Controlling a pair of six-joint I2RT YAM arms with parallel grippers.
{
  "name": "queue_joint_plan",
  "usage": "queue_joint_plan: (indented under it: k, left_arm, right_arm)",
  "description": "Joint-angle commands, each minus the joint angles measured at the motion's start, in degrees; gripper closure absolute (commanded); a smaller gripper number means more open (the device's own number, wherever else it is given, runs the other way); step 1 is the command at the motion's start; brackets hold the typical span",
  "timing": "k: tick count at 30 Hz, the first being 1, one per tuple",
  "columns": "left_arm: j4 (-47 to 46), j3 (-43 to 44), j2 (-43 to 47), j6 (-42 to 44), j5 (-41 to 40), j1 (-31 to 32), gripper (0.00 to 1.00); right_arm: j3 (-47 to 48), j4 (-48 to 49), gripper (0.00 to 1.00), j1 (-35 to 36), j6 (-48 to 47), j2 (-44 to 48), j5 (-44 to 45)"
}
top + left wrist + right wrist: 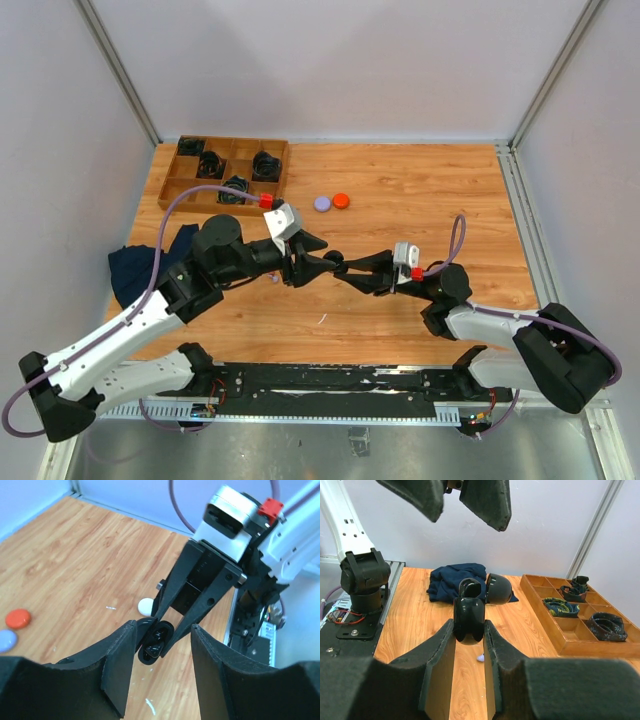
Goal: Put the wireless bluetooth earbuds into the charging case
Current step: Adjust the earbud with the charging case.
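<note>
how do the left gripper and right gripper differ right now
The black two-finger left gripper stands open and empty; the black two-finger right gripper is shut on a glossy black charging case. The left gripper points rightward, the right gripper leftward, tip to tip. Both hover above the wooden table.

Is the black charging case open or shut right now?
Open: the charging case has its lid swung back, its base clamped in the right gripper.

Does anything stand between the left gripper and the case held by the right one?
Nothing visible: the open left gripper faces the case, clamped in the right gripper, with only air between them.
</note>
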State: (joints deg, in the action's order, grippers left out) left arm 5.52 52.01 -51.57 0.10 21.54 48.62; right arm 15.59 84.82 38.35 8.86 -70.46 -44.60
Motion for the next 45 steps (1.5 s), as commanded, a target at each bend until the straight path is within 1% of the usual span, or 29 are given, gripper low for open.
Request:
queue_joint_plan:
  k: [1, 4, 10, 17, 23, 33, 45]
  left_arm:
    - [-1.7, -1.4, 2.2, -12.1, -7.2, 0.3, 0.48]
    - [-4.3, -5.6, 5.1, -14.5, -9.2, 0.3, 0.48]
    - [-14.0, -15.9, 9.9, -14.3, -11.1, 0.2, 0.48]
    - [-27.5, -24.6, 11.6, -14.1, -6.2, -2.3, 0.48]
    - [-42.9, -31.7, 10.6, -17.6, -0.3, -6.2, 0.49]
    - [-56.3, -33.8, 4.7, -19.6, 5.3, -7.0, 0.50]
    - [-62.5, -33.3, -0.6, -19.5, 6.9, -7.1, 0.51]
  right_arm:
    - [1.8, 3.8, 0.96, 0.7, 0.1, -0.4, 0.6]
    - [2.0, 3.9, 0.96, 0.5, 0.8, -0.6, 1.0]
    - [2.4, 4.1, 0.96, -0.4, 3.4, -0.7, 1.1]
    - [3.0, 4.1, 0.96, -0.9, 5.7, 0.1, 1.3]
    - [3.3, 4.4, 0.96, -0.9, 6.5, 0.1, 1.1]
    - [4.3, 5.0, 0.96, -0.9, 8.3, 0.3, -0.5]
    - [5.2, 5.1, 0.96, -0.7, 10.1, 1.2, -2.9]
